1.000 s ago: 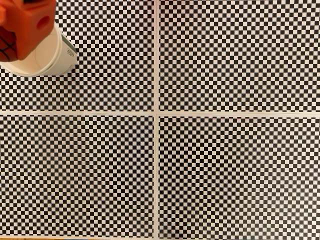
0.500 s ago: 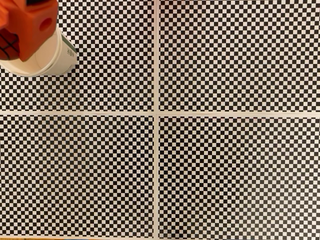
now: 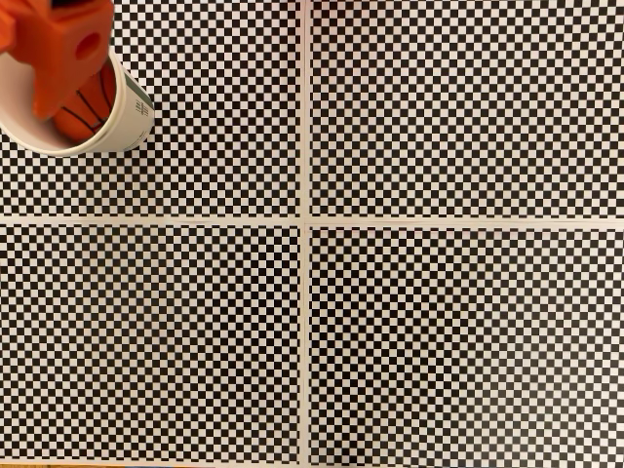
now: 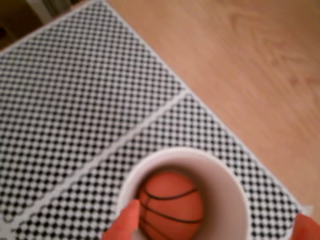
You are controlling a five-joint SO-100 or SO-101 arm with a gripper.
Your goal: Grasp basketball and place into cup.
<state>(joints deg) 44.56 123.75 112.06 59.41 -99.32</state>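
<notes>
hovering right over the cup [image 3: 122,122], the pincer [image 4: 212,227] has its orange fingers [image 4: 125,225] spread apart with nothing between them. basketball [image 4: 170,210] sits down inside the cup, loose. cup's in the top left corner of the checkered mat [image 3: 439,322] in the fixed view, wood tabletop [image 4: 260,65] beside it.

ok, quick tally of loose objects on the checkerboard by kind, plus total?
Basketball: 1, lying inside the cup
Cup: 1, white paper, upright on the checkered mat
Total: 2
The orange end effector above the cup is not counted.
</notes>
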